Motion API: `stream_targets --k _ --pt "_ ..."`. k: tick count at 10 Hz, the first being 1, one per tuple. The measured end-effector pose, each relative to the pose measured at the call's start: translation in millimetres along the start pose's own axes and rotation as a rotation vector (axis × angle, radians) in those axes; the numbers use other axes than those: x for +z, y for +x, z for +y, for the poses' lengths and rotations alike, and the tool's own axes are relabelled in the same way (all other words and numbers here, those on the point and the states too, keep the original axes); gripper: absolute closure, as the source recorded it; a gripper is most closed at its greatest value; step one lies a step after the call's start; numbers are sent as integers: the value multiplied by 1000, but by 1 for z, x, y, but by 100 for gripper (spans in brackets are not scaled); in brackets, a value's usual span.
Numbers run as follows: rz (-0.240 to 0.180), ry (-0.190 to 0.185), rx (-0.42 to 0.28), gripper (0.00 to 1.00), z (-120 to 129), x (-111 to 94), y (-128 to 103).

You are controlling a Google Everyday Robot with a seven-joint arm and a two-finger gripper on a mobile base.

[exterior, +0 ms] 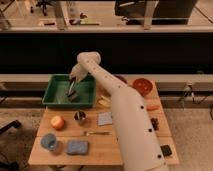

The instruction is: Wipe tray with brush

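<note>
The green tray (50,93) sits at the table's back left. My gripper (74,81) hangs over the tray's middle, reaching in from the right. It is shut on the dark brush (71,93), which points down with its head on the tray floor. The white arm (125,120) runs from the lower right up to the tray and hides part of the tray's right rim.
A red-orange bowl (142,86) stands at the back right. An orange fruit (57,122), a small metal cup (79,117), a fork (97,133), a blue sponge (77,147) and a blue round object (48,141) lie in front of the tray. A black object (166,150) lies at the front right.
</note>
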Motion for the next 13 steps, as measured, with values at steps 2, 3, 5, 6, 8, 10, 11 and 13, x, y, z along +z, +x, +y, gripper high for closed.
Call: stream_targets --k 2,3,5,6,8,10,11,13 --pt "22 -7 10 100 3 -10 2" --pt "23 -14 21 100 0 -16 -2" --pt "7 -34 59 100 -9 -23 -13" --pt "-4 -44 94 100 -13 -27 -18" --pt "-20 -63 192 100 -19 -37 -25" --pt "-43 -78 259 100 -23 -37 -36" --pt "-53 -81 264 100 -26 -37 -42" --pt "-65 -79 254 100 -30 -36 -51"
